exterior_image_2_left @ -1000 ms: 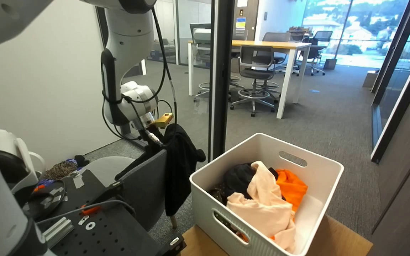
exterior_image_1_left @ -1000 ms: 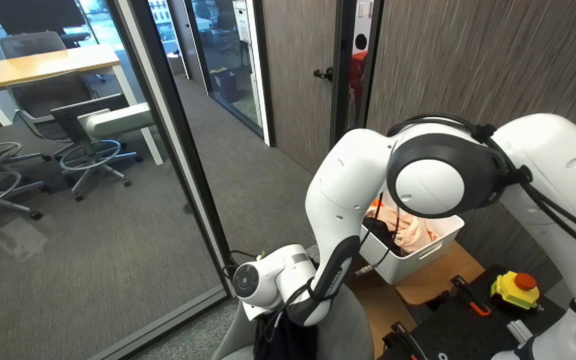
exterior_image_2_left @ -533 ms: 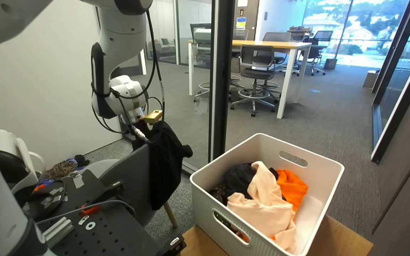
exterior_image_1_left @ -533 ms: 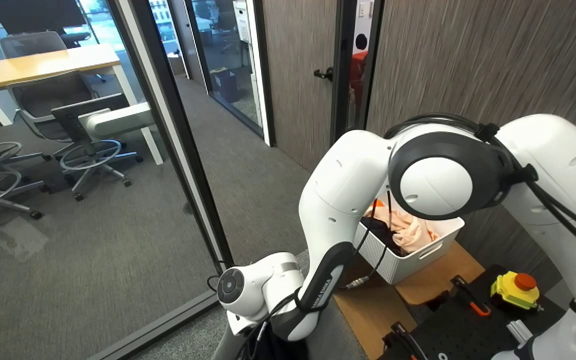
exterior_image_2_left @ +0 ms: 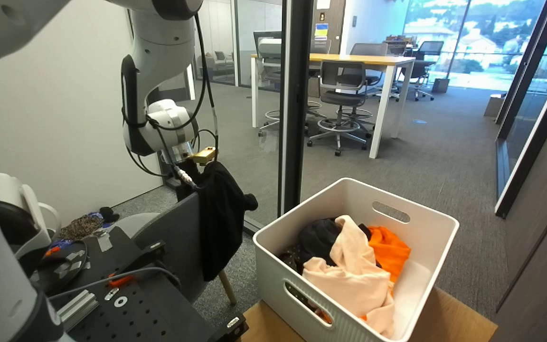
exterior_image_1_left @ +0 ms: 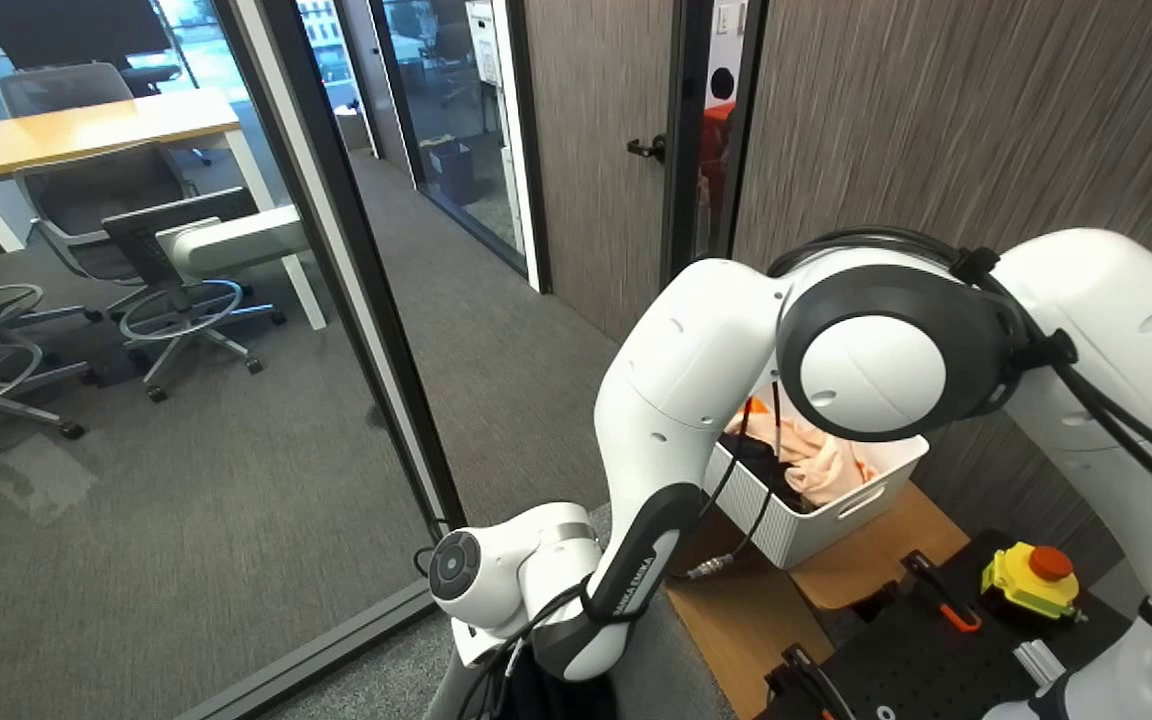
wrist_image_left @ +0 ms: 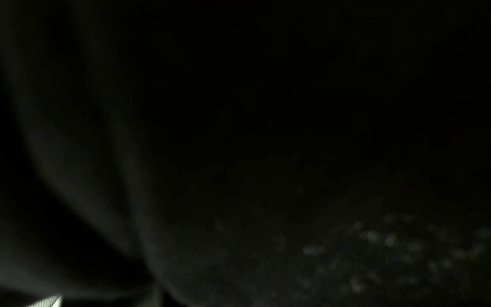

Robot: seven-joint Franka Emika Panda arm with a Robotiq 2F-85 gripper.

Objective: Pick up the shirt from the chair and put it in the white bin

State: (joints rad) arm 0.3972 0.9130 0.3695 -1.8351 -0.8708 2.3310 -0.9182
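Note:
A black shirt (exterior_image_2_left: 223,218) hangs over the back of the grey chair (exterior_image_2_left: 178,242). In an exterior view only a dark part of the shirt (exterior_image_1_left: 561,695) shows below my wrist. My gripper (exterior_image_2_left: 188,166) is at the top of the chair back, against the shirt; its fingers are hidden by the black cloth. The wrist view is filled with very dark cloth of the shirt (wrist_image_left: 113,179), and no fingers can be made out. The white bin (exterior_image_2_left: 273,280) holds peach, orange and dark clothes; it also shows behind my arm (exterior_image_1_left: 786,530).
The bin stands on a wooden surface (exterior_image_2_left: 463,313). A black perforated table (exterior_image_2_left: 150,308) with a cable and metal parts lies between my base and the chair. A black-framed glass wall (exterior_image_2_left: 295,114) stands behind the chair. A yellow and red stop button (exterior_image_1_left: 1031,578) sits near my base.
Over the last second my arm has moved away from the bin, and the shirt and chair back have shifted the same way. In the last half second almost nothing has moved.

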